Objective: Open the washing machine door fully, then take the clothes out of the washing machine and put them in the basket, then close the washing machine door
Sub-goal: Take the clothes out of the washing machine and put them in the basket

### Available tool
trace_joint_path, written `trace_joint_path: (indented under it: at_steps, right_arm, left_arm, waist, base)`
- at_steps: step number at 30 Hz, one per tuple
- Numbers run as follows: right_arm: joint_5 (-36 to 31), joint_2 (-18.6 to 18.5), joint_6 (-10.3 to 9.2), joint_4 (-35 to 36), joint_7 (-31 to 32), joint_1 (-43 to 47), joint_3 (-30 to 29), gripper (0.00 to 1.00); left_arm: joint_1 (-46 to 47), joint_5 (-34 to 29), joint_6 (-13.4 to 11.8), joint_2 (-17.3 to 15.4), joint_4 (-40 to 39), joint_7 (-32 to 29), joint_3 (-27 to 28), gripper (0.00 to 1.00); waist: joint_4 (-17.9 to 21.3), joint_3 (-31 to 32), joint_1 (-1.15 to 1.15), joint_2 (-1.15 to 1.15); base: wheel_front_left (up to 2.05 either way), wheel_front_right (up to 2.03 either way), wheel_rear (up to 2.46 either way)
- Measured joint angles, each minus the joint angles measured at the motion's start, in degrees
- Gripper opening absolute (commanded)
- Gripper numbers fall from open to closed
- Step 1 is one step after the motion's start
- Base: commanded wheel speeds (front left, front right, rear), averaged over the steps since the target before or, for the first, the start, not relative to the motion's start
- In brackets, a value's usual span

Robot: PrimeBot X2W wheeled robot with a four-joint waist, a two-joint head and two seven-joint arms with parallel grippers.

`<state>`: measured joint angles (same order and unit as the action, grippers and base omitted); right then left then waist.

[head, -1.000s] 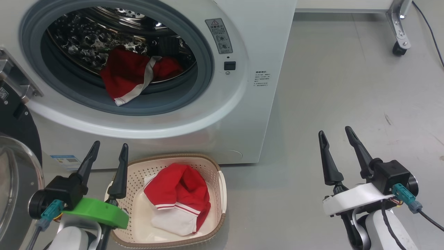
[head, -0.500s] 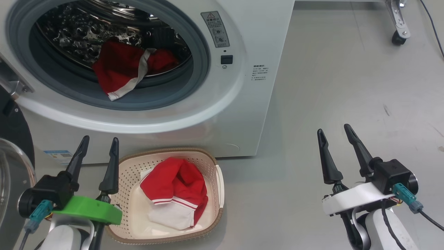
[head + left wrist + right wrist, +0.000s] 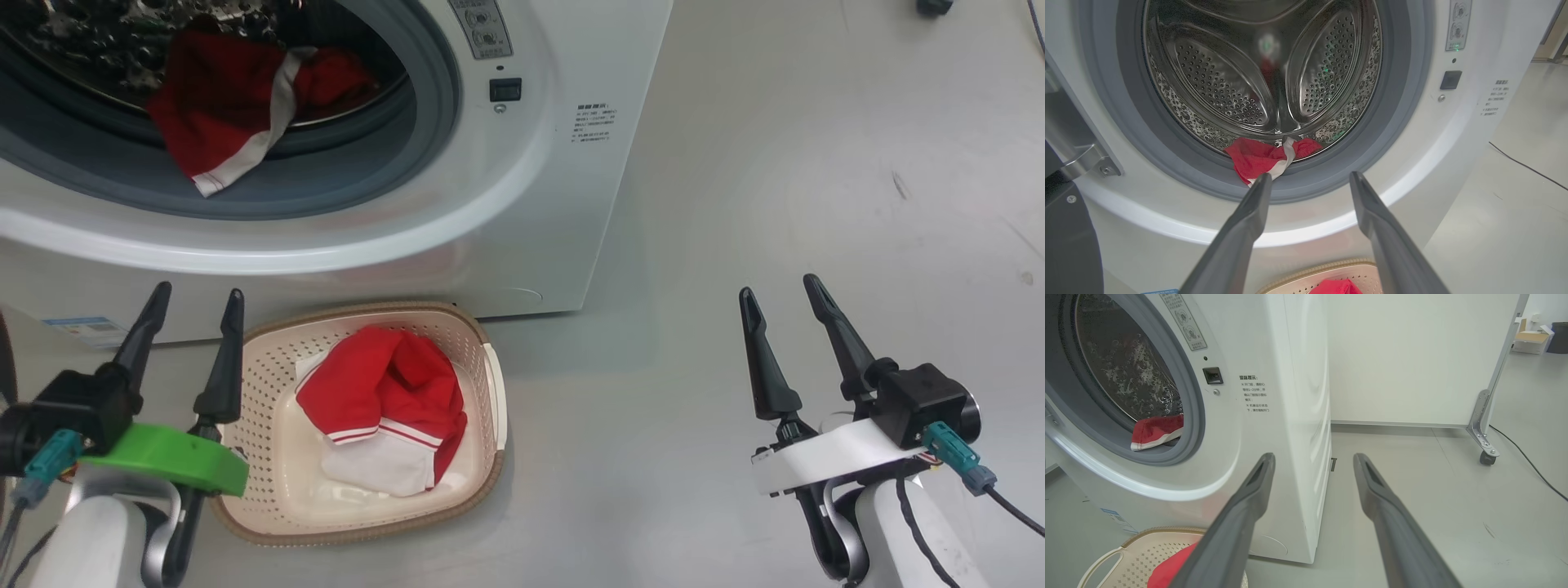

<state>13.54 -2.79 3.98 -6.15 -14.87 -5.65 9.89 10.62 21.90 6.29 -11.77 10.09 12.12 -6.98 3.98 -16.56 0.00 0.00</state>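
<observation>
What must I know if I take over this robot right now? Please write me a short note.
Left gripper: open, empty, left of the basket in the head view.
Right gripper: open, empty, right of the washing machine.
Door: open.
Done: one red garment lies in the basket.
To do: second red garment is in the drum, hanging over the grey ring. Move it to the basket, then close the door.

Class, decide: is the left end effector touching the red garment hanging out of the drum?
Apart. The head view shows the open left end effector low beside the basket, the washing machine's white front between its tips and the red garment.
</observation>
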Motion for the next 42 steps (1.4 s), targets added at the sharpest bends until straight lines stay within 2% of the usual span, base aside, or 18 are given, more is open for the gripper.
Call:
trace_joint_path:
  at_steps: [12, 24, 32, 42]
  right_arm:
    - [0.5, 0.0, -0.03, 1.9, 0.0, -4.0, 1.8, 1.00]
    - [3.0, 0.0, -0.71, 2.7, 0.0, -6.9, 4.4, 1.00]
    - [4.5, 0.0, -2.13, 3.3, 0.0, -8.0, 5.1, 1.00]
    - [5.1, 0.1, -2.64, 3.7, 0.0, -9.5, 7.0, 1.00]
  left_arm:
    - [11.2, -0.4, 0.0, -4.9, 0.6, -8.2, 1.0, 1.00]
    - [22.6, -0.4, -0.7, -8.4, 6.2, -17.7, 2.7, 1.00]
    - [29.5, -3.5, -1.0, -10.6, 9.7, -22.6, 0.8, 1.00]
    - [36.7, -6.5, -1.4, -13.4, 15.9, -27.4, -0.3, 1.00]
  waist:
    - [3.5, -7.9, 0.00, 0.00]
    - [8.4, -14.1, 0.00, 0.00]
    - [11.3, -17.3, 0.00, 0.00]
    - [13.3, -21.0, 0.00, 0.00]
  base:
    - [0.00, 0.00, 0.00]
    - [0.00, 0.00, 0.00]
    - [0.00, 0.00, 0.00]
    - [0.00, 0.00, 0.00]
